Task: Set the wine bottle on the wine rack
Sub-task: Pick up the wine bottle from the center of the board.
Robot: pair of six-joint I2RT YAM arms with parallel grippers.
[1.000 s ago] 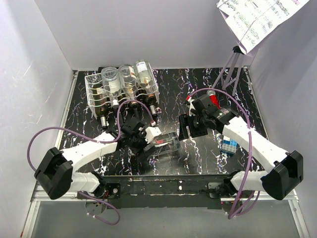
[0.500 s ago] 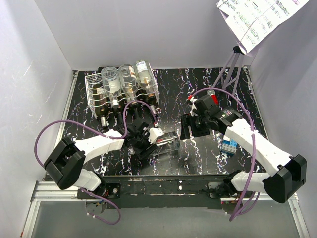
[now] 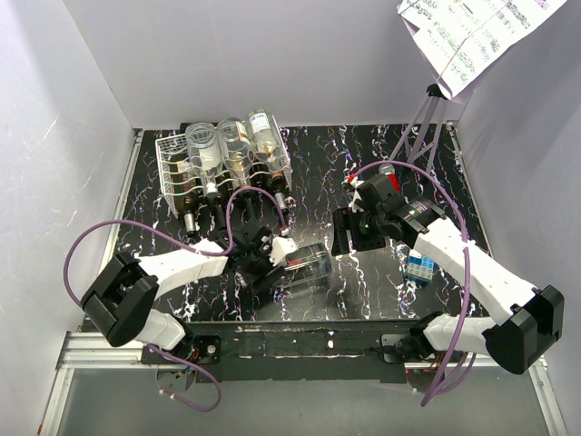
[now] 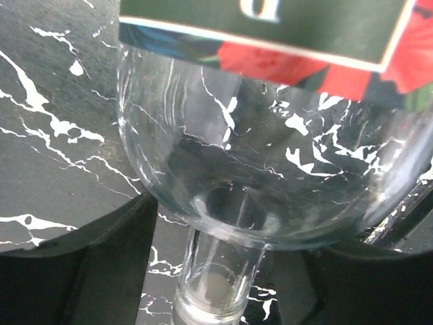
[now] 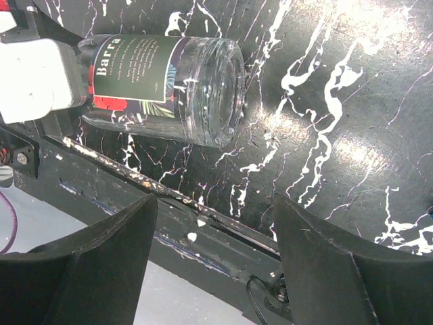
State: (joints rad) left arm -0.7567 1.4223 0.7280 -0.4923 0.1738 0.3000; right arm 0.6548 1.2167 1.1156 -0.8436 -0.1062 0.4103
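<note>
The wine bottle (image 3: 309,266) lies on its side on the black marbled table, clear glass with a dark label (image 5: 132,68), its base toward the right. My left gripper (image 3: 278,256) is closing around the bottle's neck end; in the left wrist view the neck (image 4: 220,271) stands between the two black fingers (image 4: 101,264) just under the shoulder (image 4: 270,169). My right gripper (image 3: 349,234) hovers open to the right of the bottle's base, nothing between its fingers (image 5: 88,264). The white wire wine rack (image 3: 172,150) stands at the back left with several bottles in it.
A small blue and white box (image 3: 419,266) sits at the right, beside the right arm. A purple tripod (image 3: 422,127) holding a printed sheet stands at the back right. The table's front metal edge (image 5: 169,196) runs just below the bottle.
My left gripper has moved down and begun closing around the neck. The bottle has shifted slightly. The right arm has barely moved.
</note>
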